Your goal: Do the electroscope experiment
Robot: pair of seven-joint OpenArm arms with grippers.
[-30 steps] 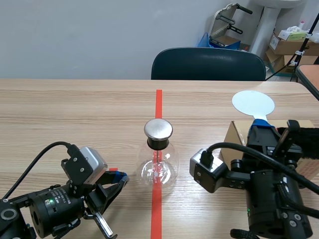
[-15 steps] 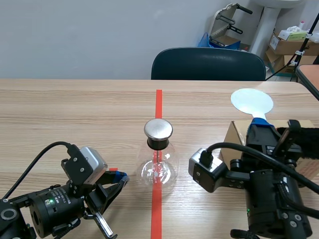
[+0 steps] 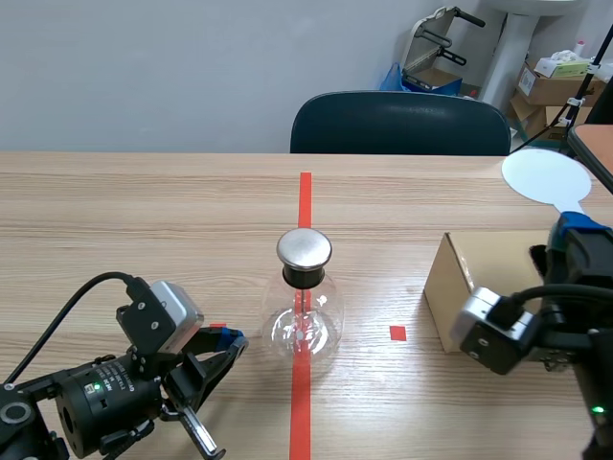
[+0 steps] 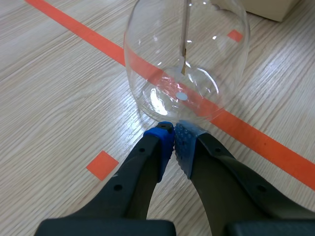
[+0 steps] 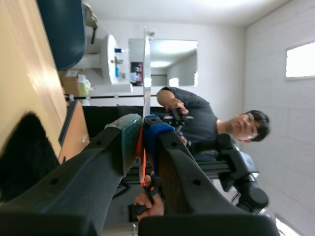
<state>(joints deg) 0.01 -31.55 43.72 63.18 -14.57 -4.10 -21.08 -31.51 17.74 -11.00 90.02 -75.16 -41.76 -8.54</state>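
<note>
Right pincer (image 5: pixel 142 132): clamped tight on the stem of the white disc (image 3: pixel 546 176), which it holds high at the upper right of the scene frame. In its own wrist view the disc rises edge-on just ahead of the fingertips.
Why that hold: gripping the stem leaves the disc face bare, which looks right for carrying a charge without the pads touching the plate.
Left pincer (image 4: pixel 173 135): closed on nothing, pads pressed together. It lies low on the table (image 3: pixel 144 211) at the lower left, its tip just short of the flask's base.
Why it waits there: probably parked close to steady the glass if needed, though nothing shows it touching.
Electroscope (image 3: pixel 305 316): a clear flask standing upright at centre frame, right on the red tape line (image 3: pixel 305 192), with its metal cap (image 3: pixel 305 248) facing up and uncovered.
Inner rod (image 4: pixel 184 44): it hangs straight down inside the glass. Whether any leaves are spread is too fine to tell.
Cardboard box (image 3: pixel 479 278): it sits at the right, below the raised disc and well apart from the flask.
Step in hand: by the look of it the disc is being carried away from the cap, to the right, and disc and cap are well apart for now.
Watch for: a low approach could knock the flask off its line.
</note>
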